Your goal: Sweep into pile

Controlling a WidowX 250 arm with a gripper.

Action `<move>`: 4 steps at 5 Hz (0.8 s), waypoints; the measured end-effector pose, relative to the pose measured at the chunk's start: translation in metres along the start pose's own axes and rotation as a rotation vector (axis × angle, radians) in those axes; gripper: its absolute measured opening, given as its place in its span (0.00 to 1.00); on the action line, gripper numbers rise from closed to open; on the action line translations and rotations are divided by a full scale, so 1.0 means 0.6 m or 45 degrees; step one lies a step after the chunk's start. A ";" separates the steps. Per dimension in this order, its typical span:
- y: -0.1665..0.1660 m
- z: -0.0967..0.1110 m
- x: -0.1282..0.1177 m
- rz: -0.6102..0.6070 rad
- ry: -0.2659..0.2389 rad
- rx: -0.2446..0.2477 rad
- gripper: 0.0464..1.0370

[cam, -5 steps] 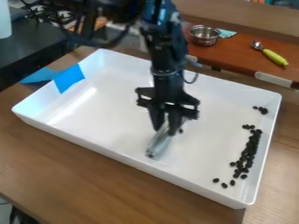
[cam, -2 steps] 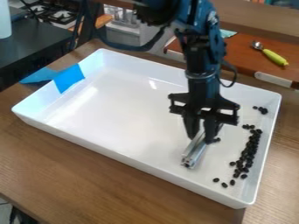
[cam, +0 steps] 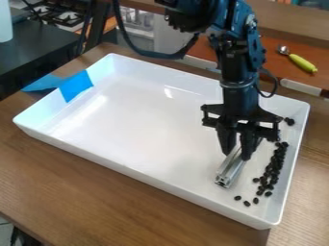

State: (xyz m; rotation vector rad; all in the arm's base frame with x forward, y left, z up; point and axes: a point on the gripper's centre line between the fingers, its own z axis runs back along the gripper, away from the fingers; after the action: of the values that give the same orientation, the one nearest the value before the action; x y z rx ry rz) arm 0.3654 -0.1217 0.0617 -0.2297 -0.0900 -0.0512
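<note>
Sweep looks underway: end effector (cam: 235, 154) is pinching the bar (cam: 231, 174) right of centre, closed on it. Beans (cam: 275, 166) are lining the tray (cam: 141, 120) at frame right; next likely needs nudging strays together.

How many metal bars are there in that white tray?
1. The metal bar is held in the gripper, in the right part of the white tray, beside the black beans. The gripper may hide part of the tray.
</note>
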 end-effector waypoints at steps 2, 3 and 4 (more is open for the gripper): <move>0.013 0.036 0.001 -0.013 0.033 -0.082 0.28; 0.062 0.126 0.013 0.001 -0.103 -0.128 0.28; 0.119 0.150 0.005 -0.042 -0.150 -0.071 0.28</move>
State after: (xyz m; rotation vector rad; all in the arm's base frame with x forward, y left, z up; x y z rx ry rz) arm 0.3649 -0.0319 0.1333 -0.2869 -0.2096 -0.0733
